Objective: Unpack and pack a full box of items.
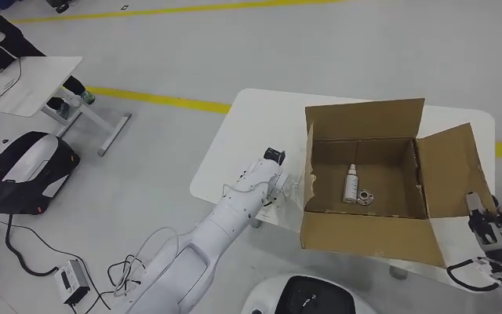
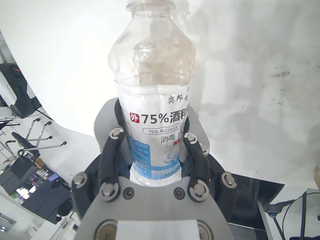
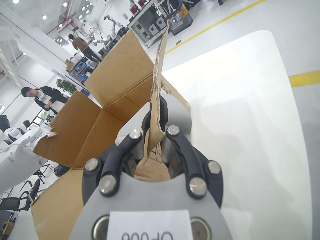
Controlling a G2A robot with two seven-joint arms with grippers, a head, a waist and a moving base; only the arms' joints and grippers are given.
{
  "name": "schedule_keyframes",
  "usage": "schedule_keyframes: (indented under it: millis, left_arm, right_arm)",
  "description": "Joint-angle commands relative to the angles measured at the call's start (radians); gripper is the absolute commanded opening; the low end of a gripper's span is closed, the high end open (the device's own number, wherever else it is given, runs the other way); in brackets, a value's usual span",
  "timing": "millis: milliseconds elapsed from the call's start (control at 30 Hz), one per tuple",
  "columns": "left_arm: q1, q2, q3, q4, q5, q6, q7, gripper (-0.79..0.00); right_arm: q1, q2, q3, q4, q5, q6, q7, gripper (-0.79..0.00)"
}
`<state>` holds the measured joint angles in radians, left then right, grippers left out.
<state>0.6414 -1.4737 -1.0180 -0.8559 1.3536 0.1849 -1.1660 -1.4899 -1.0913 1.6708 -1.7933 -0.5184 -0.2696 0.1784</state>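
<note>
Beside the box (image 1: 365,231), left hand (image 2: 153,126) grips a labelled bottle (image 2: 152,63); right hand (image 3: 154,113) pinches a flap (image 3: 160,58).

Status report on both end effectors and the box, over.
Left end effector shut on clear bottle, over table. Right end effector shut on box flap. Inside the box: spray bottle, round metal part. Opening unobstructed.

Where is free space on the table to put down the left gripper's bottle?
The bare table left of the box, around the clear bottle, is free. Inside the box, the spray bottle and a round part crowd the middle.
</note>
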Motion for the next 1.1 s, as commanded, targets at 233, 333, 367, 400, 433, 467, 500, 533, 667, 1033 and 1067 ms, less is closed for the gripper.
schedule_keyframes:
  millis: [233, 333, 367, 400, 433, 467, 500, 533, 667, 1033, 1067]
  left_arm:
    - [-0.013, -0.004, -0.009, -0.031, 0.006, 0.005, -0.013, 0.000]
    - [-0.003, 0.001, -0.022, -0.082, 0.012, 0.001, -0.026, 0.000]
    - [0.003, 0.003, -0.027, -0.102, 0.020, 0.001, -0.029, 0.000]
    - [0.009, 0.005, -0.032, -0.126, 0.025, 0.003, -0.034, 0.000]
    - [0.016, 0.008, -0.040, -0.151, 0.026, 0.005, -0.040, 0.000]
    - [0.024, 0.010, -0.048, -0.179, 0.032, 0.005, -0.045, 0.000]
    - [0.032, 0.013, -0.057, -0.210, 0.037, 0.006, -0.051, 0.000]
    - [0.042, 0.017, -0.066, -0.240, 0.043, 0.007, -0.058, 0.000]
    - [0.084, 0.029, -0.107, -0.360, 0.071, 0.023, -0.078, 0.000]
    - [0.174, 0.047, -0.196, -0.554, 0.114, 0.066, -0.069, 0.000]
    - [0.177, 0.047, -0.200, -0.562, 0.120, 0.070, -0.064, 0.000]
  right_arm:
    - [-0.019, 0.001, 0.043, -0.075, -0.014, -0.022, -0.016, 0.000]
    - [-0.028, 0.001, 0.066, -0.128, -0.025, -0.026, -0.035, 0.000]
    - [-0.032, 0.001, 0.075, -0.151, -0.033, -0.030, -0.043, 0.000]
    - [-0.035, 0.002, 0.084, -0.178, -0.054, -0.044, -0.051, 0.000]
    - [-0.038, 0.003, 0.090, -0.204, -0.069, -0.063, -0.064, 0.000]
    - [-0.042, 0.003, 0.096, -0.228, -0.080, -0.084, -0.072, 0.000]
    - [-0.045, 0.004, 0.103, -0.256, -0.102, -0.100, -0.076, 0.000]
    - [-0.047, 0.005, 0.108, -0.284, -0.132, -0.113, -0.078, 0.000]
    - [-0.047, 0.007, 0.086, -0.364, -0.232, -0.143, -0.056, -0.043]
    - [0.195, -0.001, -0.188, -0.279, -0.389, 0.054, 0.255, -0.785]
    - [0.234, -0.003, -0.225, -0.248, -0.410, 0.066, 0.306, -0.785]
